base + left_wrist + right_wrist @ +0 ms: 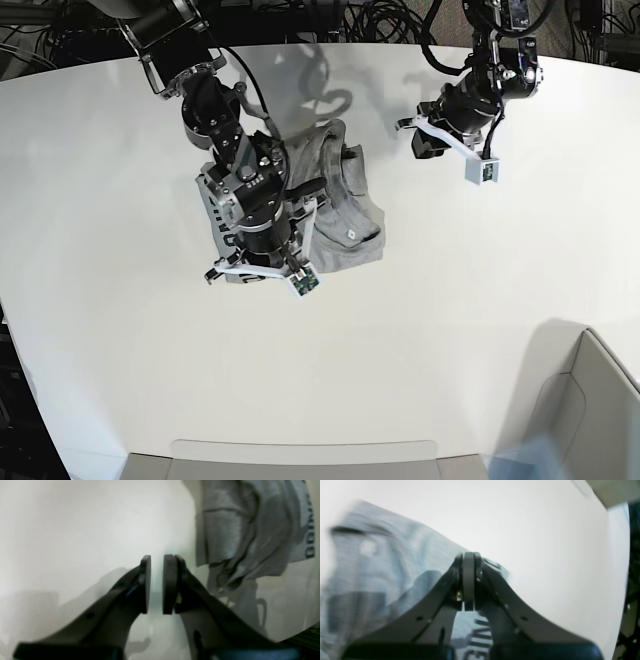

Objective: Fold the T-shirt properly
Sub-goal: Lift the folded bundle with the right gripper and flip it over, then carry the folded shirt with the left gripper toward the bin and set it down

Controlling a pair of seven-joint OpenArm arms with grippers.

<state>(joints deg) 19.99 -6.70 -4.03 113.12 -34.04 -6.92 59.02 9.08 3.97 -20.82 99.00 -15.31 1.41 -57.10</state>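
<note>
The desk lay bare along its near middle. Beyond, left of centre, the grey T-shirt lay rumpled and partly folded over itself, its black lettering toward the left. The right gripper was over it, fingers closed together; whether they touched the cloth could not be told. Farther back and right, the left gripper hovered beside the shirt, its empty fingers slightly parted.
</note>
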